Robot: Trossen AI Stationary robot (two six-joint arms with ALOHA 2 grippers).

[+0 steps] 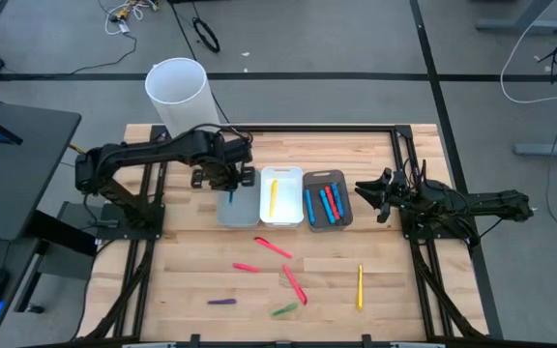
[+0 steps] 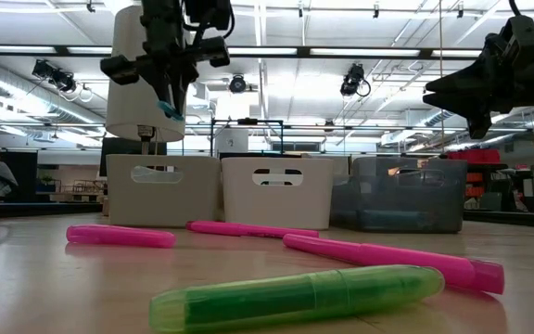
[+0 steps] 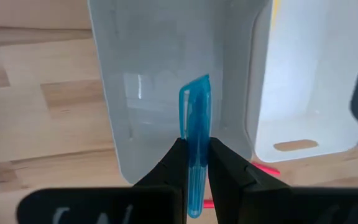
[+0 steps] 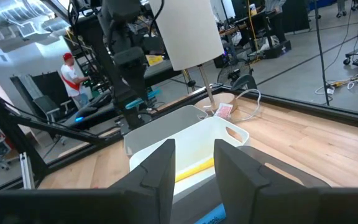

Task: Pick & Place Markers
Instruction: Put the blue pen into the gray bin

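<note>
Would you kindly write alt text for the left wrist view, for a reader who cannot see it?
The left tool grips a blue marker between its two dark fingers, held above an empty pale bin. A white bin stands right beside it, both on a wooden table, and a sliver of a pink marker shows past the bins.

Three bins (image 1: 281,197) side by side, loose markers (image 1: 273,247) in front, left tool (image 1: 228,184) above leftmost bin

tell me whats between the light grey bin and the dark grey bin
The white bin with one yellow marker inside, seen in the high view.
</note>
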